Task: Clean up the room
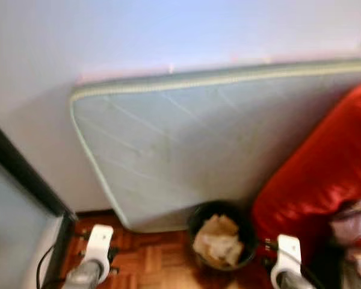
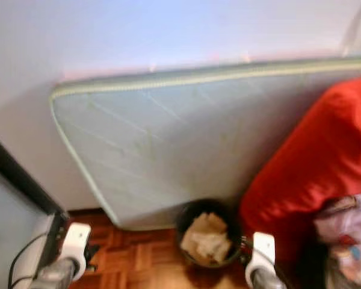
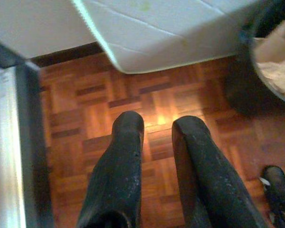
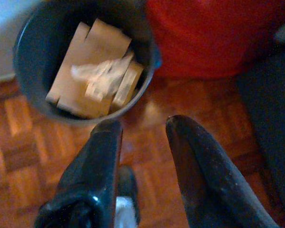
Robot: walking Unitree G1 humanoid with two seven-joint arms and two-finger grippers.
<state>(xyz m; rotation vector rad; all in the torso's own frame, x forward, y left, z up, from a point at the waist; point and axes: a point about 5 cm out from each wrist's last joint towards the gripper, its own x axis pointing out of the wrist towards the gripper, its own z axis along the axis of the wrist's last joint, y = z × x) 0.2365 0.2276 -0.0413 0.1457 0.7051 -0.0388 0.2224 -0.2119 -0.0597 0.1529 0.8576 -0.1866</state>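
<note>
With both the left end effector (image 3: pixel 156 128) and right end effector (image 4: pixel 142 130) parted and empty, a forward step risks tipping the paper-filled dark round bin (image 1: pixel 221 236) on the wooden parquet floor (image 3: pixel 156 99).

- A room in a home, likely a bedroom or spare room
- A pale mattress (image 1: pixel 186 144) leans on edge against a plain wall (image 1: pixel 108 36)
- Parquet floor (image 3: pixel 147 118) beyond the fingers
- A dark bin (image 4: pixel 38 42) of cardboard and paper beside red bedding (image 1: pixel 325 162)
</note>
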